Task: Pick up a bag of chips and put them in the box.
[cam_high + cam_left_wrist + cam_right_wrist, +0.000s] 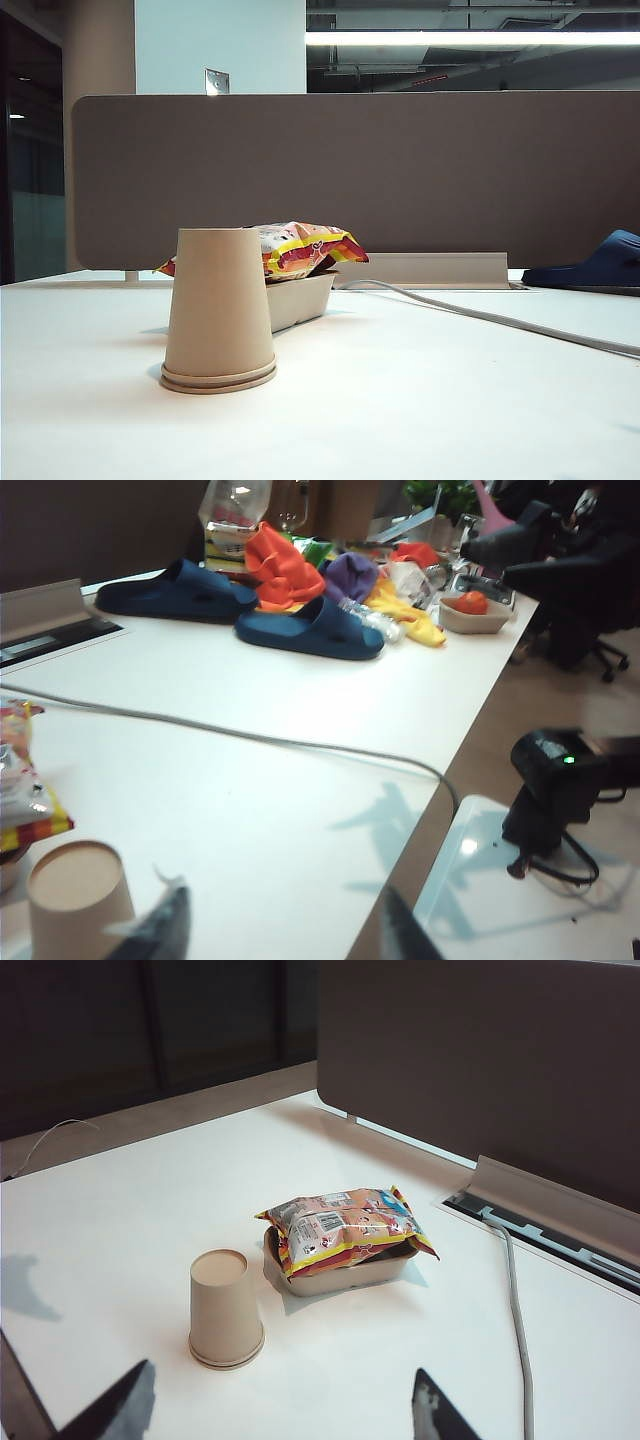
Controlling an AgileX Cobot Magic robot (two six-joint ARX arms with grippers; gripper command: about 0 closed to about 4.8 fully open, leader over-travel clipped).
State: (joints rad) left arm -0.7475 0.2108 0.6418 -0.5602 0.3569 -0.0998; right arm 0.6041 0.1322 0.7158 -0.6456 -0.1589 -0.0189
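Resting in the box (300, 298) behind the upturned cup (219, 310), the bag of chips (300, 248) overhangs its rim. Left gripper (283, 935) hangs open over the table edge. Right gripper (283, 1405) hovers open, well apart from the bag.

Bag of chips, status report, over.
Left gripper and right gripper both open, empty, clear of the table. Bag of chips lying on the box, overhanging its rim. Upside-down paper cup stands beside the box, not blocking.
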